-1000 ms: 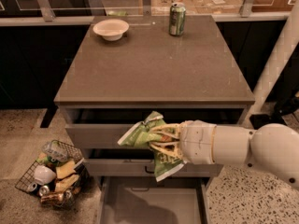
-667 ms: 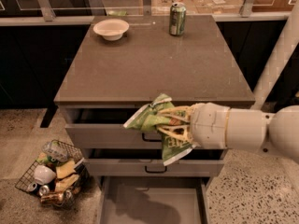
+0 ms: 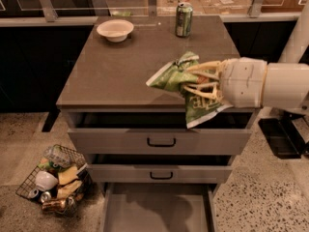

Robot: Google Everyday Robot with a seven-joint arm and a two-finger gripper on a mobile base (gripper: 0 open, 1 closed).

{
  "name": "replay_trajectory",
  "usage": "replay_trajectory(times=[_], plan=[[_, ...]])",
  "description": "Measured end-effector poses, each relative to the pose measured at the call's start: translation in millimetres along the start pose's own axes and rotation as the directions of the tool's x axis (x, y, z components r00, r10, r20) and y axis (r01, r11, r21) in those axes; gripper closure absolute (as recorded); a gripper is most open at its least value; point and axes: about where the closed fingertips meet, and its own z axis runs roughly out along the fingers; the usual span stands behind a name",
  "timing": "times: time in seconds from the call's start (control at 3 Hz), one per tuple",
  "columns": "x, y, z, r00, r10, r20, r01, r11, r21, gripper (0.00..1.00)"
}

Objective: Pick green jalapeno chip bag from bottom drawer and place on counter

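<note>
**Carry step: chip bag held over the table's front edge**

Your pincer (image 3: 190, 79) is closed on the chip bag (image 3: 166, 78). It holds the bag in the air above the front right part of the table (image 3: 120, 66). One corner of the bag hangs past the edge, in front of the top drawer (image 3: 120, 140). The bottom drawer (image 3: 159, 211) stands pulled out below.

The pick looks done and the placing is not. For the next move, carry the bag further in over the table, lower it well apart from bowl (image 3: 115, 30) and can (image 3: 183, 19), then release.

Count: one chip bag, one pincer, one bowl, one can, one wire basket (image 3: 53, 178), and three drawers, including the middle drawer (image 3: 120, 173).
</note>
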Motion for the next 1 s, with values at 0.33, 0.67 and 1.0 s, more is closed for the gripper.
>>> replay_trajectory(times=[0.33,0.67,1.0], plan=[[7.8,-50.6,2.1,1.000,-0.010,-0.018,0.010,0.9999,0.013,1.00],[33.2,-83.1,20.2,0.999,0.012,-0.047,-0.011,0.9999,0.007,1.00],[67.4,-99.8,46.8,0.998,0.039,-0.058,-0.039,0.9992,0.007,1.00]])
